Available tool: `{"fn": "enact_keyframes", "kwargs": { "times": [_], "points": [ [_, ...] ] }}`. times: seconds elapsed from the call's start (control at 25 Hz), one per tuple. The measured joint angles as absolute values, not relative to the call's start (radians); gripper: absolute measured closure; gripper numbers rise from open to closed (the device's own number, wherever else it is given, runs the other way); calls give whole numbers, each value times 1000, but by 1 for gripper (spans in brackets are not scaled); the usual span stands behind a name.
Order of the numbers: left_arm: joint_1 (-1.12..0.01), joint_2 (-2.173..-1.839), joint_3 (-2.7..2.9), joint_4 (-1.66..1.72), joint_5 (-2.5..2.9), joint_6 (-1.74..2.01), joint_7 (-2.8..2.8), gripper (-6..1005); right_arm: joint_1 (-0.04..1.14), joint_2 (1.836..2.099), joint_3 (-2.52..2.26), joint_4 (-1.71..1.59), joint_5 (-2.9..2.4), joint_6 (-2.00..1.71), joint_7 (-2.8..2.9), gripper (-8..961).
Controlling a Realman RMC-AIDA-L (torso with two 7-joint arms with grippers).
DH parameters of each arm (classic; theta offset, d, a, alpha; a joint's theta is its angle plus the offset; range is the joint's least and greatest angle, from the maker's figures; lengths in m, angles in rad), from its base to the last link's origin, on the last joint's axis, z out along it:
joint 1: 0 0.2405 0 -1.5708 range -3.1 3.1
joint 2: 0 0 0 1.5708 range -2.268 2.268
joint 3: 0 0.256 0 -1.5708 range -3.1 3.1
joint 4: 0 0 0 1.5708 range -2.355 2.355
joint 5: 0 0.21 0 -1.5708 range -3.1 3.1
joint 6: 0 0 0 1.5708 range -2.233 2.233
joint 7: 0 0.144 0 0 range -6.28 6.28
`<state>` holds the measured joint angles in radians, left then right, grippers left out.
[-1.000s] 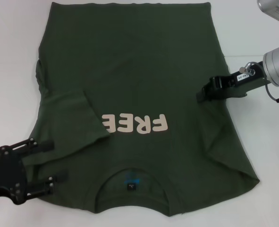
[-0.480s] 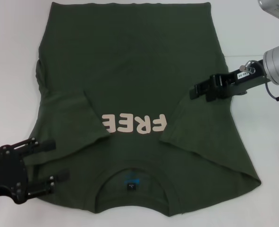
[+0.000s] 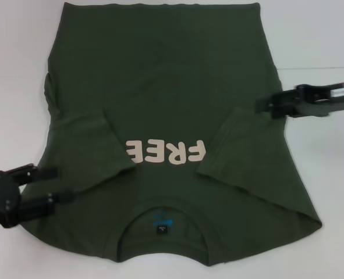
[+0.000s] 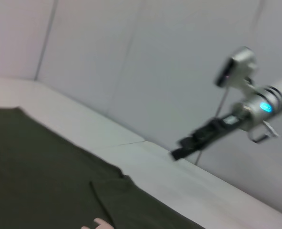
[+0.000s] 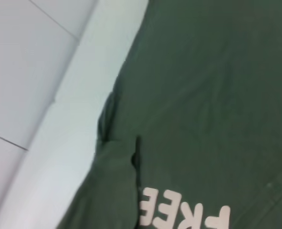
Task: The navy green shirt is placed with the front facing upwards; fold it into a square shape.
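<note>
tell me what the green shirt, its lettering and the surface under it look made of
The navy green shirt looks like soft matte knit fabric, probably cotton: it lies limp, with soft creases at the folded-in sleeves. Its FREE lettering looks like a flat cream print, smooth-edged. The table looks like a smooth, hard white surface; its material is unclear.

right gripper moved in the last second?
Yes. The right gripper has pulled back toward the robot's right, off the navy green shirt to its right edge; earlier it sat further in over the fabric. The folded-in right sleeve lies released.
</note>
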<state>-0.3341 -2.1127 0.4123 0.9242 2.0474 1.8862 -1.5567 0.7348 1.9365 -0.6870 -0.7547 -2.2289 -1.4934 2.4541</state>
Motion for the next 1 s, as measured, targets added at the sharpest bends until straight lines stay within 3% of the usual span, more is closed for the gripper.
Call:
{"fn": "enact_keyframes", "kwargs": {
  "times": [0.2, 0.52, 1.0],
  "points": [
    [-357, -2083, 385, 940, 2112, 1881, -1683, 217, 600, 1917, -619, -789, -2160, -1577, 2392, 300],
    [-456, -2034, 355, 944, 2359, 1803, -1967, 218, 441, 1916, -524, -783, -2146, -1642, 2284, 300],
    [-547, -1992, 367, 923, 2609, 1673, -2259, 220, 370, 1916, -484, -780, -2152, -1649, 2225, 299]
  ]
}}
